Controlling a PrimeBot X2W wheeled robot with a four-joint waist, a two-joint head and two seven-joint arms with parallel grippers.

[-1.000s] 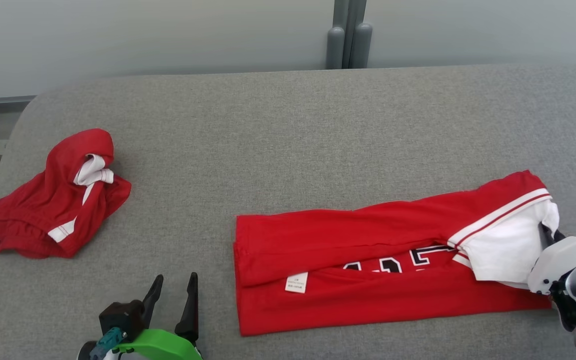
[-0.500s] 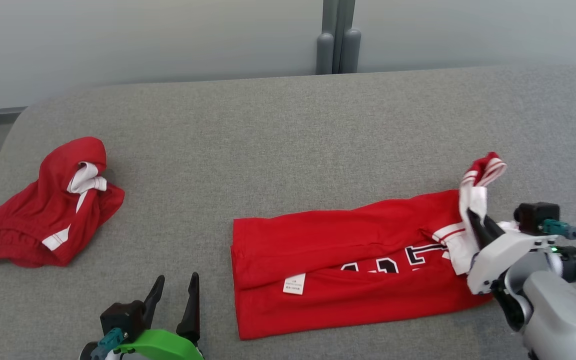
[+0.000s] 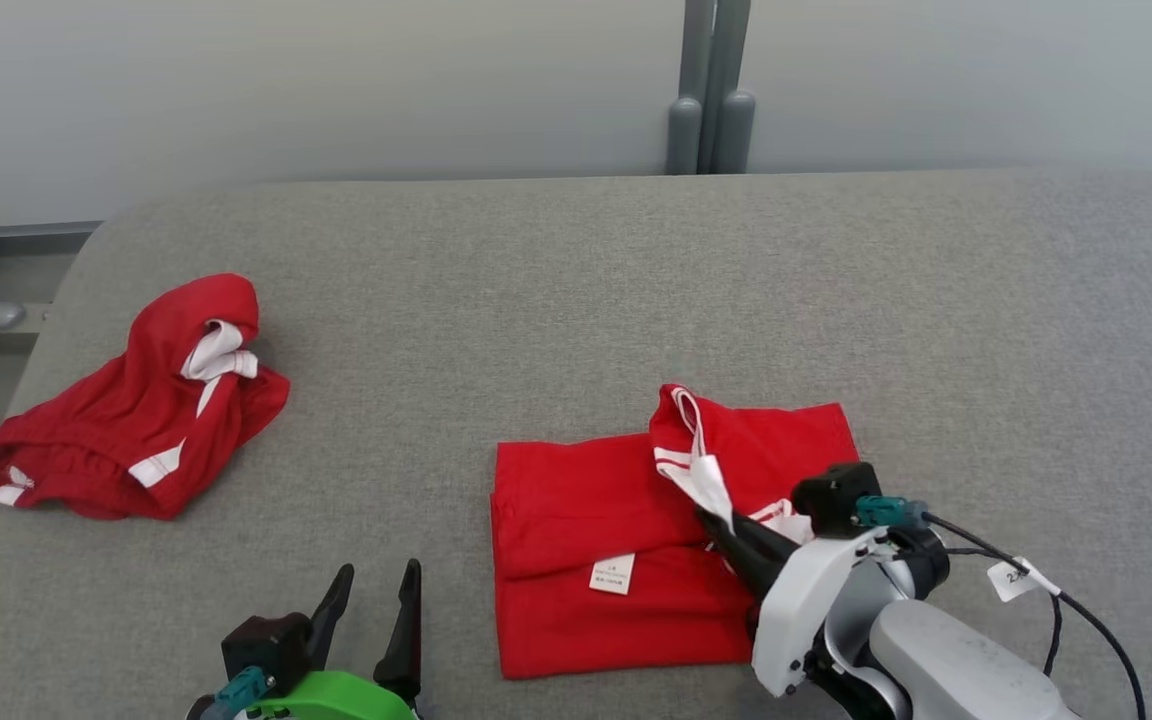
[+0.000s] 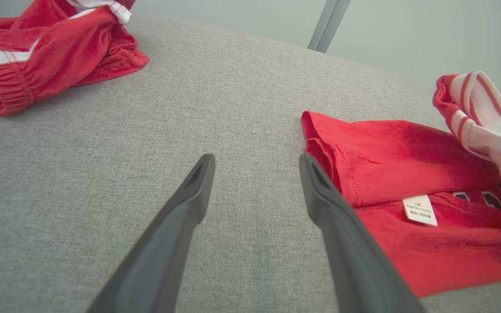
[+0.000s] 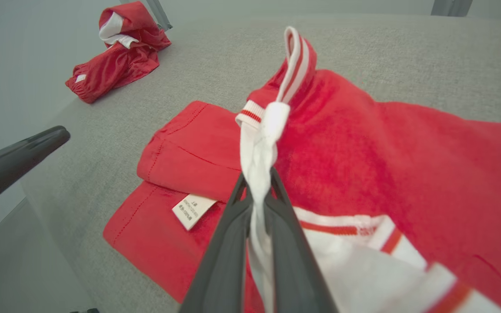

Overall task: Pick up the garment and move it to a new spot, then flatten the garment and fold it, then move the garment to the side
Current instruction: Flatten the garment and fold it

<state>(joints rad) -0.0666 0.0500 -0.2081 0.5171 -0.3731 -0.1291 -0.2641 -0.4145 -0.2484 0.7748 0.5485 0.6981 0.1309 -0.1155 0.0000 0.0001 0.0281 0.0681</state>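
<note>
- a red cloth jersey with white striped trim point(image 3: 576, 500) lay on the grey fabric-covered counter point(image 3: 536, 280), right of centre and toward the near edge, one end doubled back over the rest.
- the right tool point(image 3: 719, 524) was clenched on the jersey's white trimmed edge point(image 3: 704, 478), with a bunched strip of it pinched between both dark fingers.
- seen from the right wrist, that strip rose straight up out of the tool's closed tips point(image 5: 257, 182), a striped loop at its top.
- the held end stood lifted above the lower layers, and the red cloth behind it draped back down onto them.
- a small white label point(image 3: 613, 574) showed on the flat lower layer, toward the jersey's left end.
- the left tool point(image 3: 378, 572) hung released at the near edge with its fingers spread wide, gripping nothing, near the jersey's left end but apart from it.
- a crumpled pair of red shorts with white stripes point(image 3: 136, 420) lay well apart at the counter's left end.
- a grey upright post point(image 3: 711, 100) stood behind the far edge.
</note>
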